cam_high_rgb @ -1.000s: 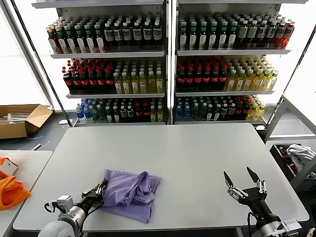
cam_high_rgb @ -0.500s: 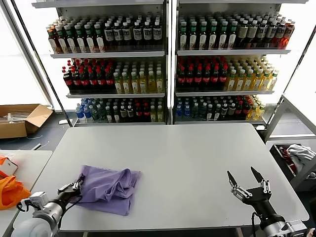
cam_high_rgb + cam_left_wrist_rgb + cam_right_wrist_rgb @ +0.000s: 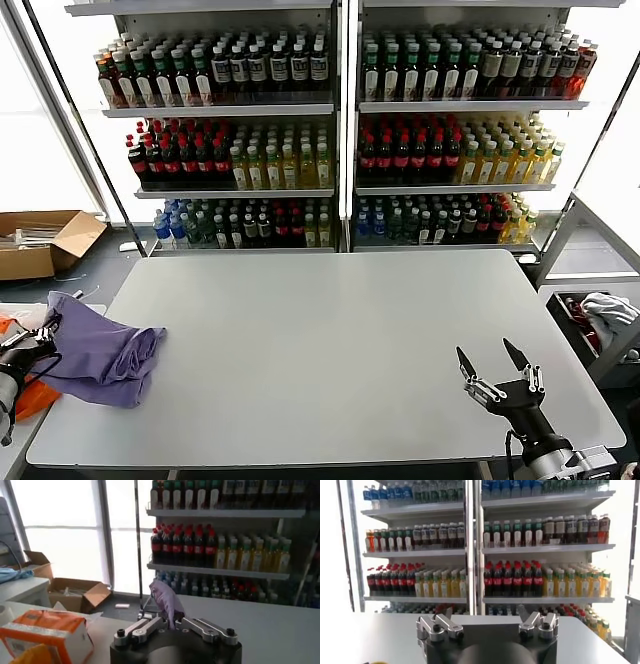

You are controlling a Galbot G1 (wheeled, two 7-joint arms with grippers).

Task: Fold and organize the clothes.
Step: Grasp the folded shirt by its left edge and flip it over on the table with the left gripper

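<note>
The lavender T-shirt (image 3: 108, 352) lies bunched at the grey table's (image 3: 350, 320) left edge, partly hanging over it. My left gripper (image 3: 40, 328) is just off that edge and is shut on a corner of the shirt. In the left wrist view a fold of the shirt (image 3: 166, 596) rises from between the closed jaws of the left gripper (image 3: 170, 623). My right gripper (image 3: 493, 358) hovers well above the table's near right corner, open and empty. In its own view the right gripper (image 3: 485, 613) has its fingers spread wide, with only table and shelves beyond.
Orange fabric (image 3: 34, 398) lies on a lower side table on the left, beside an orange-and-white pack (image 3: 44, 628). A cardboard box (image 3: 45, 240) sits on the floor behind. Bottle shelves (image 3: 340, 130) stand past the table's far edge. A bin with white cloth (image 3: 606, 306) stands at the right.
My left gripper has dragged the shirt leftward across the table, from near the front middle to the left edge. The right gripper has stayed almost still.
</note>
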